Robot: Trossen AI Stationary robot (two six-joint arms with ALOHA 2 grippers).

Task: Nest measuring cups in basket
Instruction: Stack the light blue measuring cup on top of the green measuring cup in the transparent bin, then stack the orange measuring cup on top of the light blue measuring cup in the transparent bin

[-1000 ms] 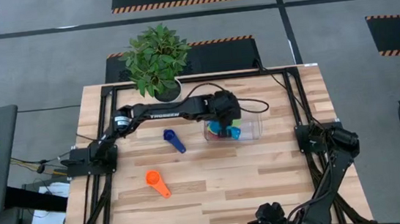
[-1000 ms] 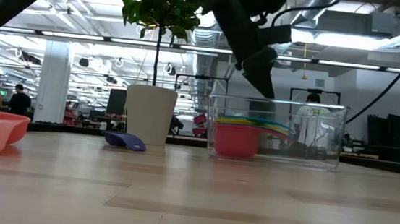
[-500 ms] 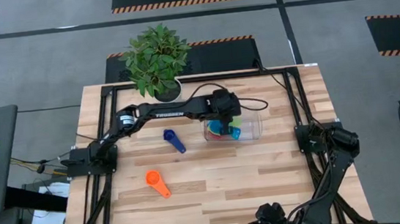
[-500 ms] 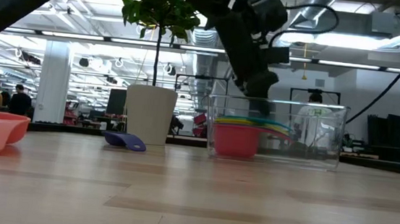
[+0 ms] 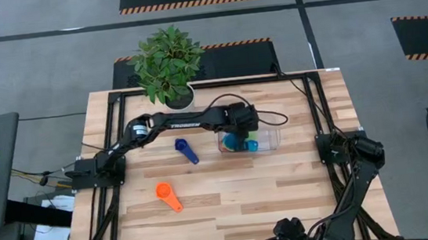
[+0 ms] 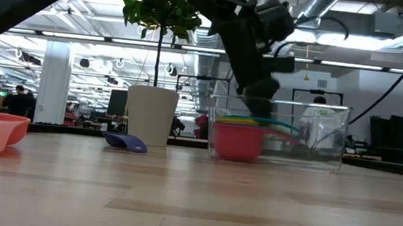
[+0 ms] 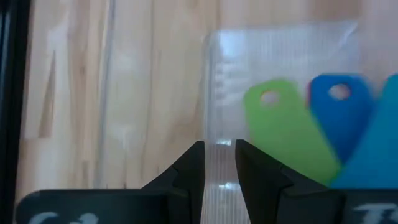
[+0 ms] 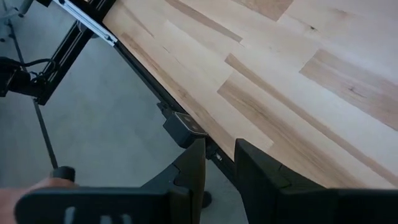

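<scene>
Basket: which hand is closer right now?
Left. The left hand is over the basket, dipping inside above the stacked cups. The right hand is parked at the table's near edge, well away from it.

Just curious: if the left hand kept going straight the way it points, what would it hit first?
Probably the clear basket: the left hand points down into it, beside the green and blue cup handles. Depth is unclear.
</scene>
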